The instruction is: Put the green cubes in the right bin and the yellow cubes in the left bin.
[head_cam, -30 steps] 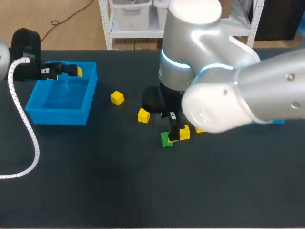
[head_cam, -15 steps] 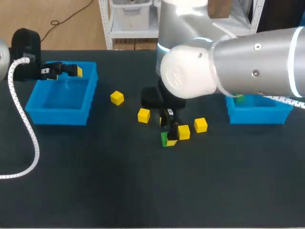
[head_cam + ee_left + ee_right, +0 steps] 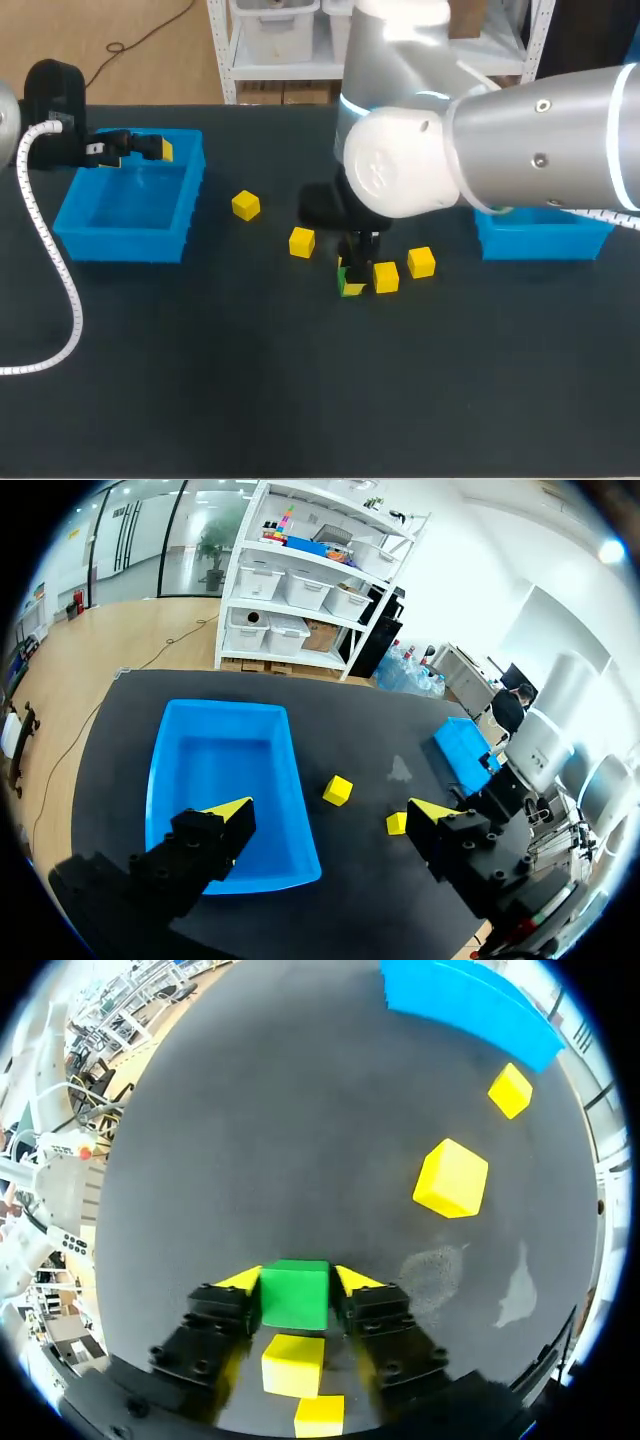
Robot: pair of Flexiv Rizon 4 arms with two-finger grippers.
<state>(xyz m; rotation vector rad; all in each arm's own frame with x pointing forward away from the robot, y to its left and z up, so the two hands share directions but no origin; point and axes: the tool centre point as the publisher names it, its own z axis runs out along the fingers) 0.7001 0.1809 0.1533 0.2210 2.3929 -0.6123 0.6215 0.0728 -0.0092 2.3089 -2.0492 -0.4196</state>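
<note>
The right gripper is clamping the green cube by 2 opposite faces, well apart from the right bin (likewise a yellow cube), seemingly for carrying it there.

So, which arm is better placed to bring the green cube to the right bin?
Right. The right gripper has the green cube between its fingers, touching both sides. The left gripper is open at the left bin, far from the right bin.
</note>
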